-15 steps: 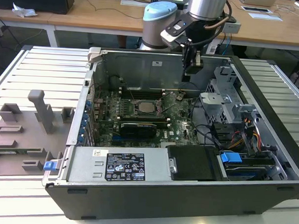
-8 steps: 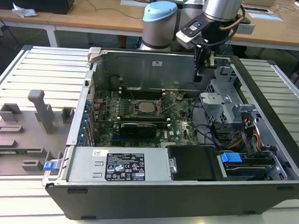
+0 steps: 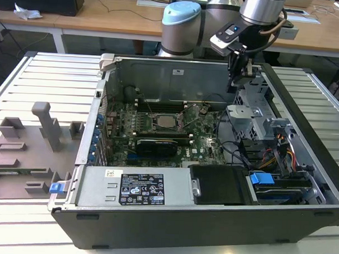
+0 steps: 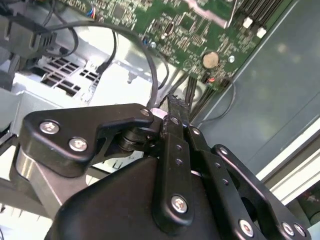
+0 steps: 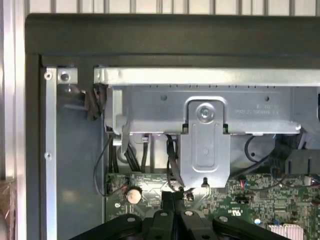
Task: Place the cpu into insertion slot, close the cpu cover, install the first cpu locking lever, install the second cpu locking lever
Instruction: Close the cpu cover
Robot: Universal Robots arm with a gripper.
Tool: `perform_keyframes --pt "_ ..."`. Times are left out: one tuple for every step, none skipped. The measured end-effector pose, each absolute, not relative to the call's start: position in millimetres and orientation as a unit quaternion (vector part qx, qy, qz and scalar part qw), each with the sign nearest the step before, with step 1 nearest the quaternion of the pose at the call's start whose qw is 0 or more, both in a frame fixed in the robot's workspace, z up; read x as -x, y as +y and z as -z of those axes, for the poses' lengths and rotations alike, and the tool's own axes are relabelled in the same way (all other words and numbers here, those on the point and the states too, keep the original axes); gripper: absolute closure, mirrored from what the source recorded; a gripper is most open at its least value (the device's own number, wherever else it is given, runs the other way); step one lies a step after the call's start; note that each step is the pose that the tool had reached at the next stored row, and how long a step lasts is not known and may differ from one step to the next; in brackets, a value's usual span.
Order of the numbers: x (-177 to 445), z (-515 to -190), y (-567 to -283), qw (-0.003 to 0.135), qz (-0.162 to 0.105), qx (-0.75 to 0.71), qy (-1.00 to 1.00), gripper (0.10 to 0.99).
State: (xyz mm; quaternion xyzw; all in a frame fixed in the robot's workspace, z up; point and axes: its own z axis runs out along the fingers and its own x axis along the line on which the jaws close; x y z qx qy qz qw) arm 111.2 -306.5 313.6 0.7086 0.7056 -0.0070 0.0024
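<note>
Slatted metal counter, open computer case lying on it. Cpu looks seated in insertion slot, mid motherboard; whether it is clamped down, cannot tell. Judged light, stiff, thin, with fragile contacts: take by opposite edges, never the underside. Hand well apart, above drive cage near the case's front end, fingers pressed together, holding nothing.

The motherboard is green, the chip silver-grey, and the gripper at its two o'clock black.
</note>
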Motion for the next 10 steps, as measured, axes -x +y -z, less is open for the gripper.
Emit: perform_keyframes --pt "-114 -314 -306 0.002 0.007 -0.709 0.706 0.980" --pt "-116 -314 -306 0.002 0.007 -0.709 0.706 0.980" --pt "-119 -314 -306 0.002 0.007 -0.709 0.706 0.980" --pt "-121 -314 -306 0.002 0.007 -0.709 0.706 0.980" --pt "-123 -314 -306 0.002 0.007 -0.709 0.706 0.980" --pt "-126 -314 -306 0.002 0.008 -0.709 0.706 0.980" --pt "-128 -314 -306 0.002 0.008 -0.709 0.706 0.980" --pt "-130 -314 -305 0.002 0.008 -0.709 0.706 0.980" --pt "-132 -314 -305 0.002 0.008 -0.709 0.706 0.980" --pt "-133 -314 -305 0.002 0.008 -0.709 0.706 0.980"
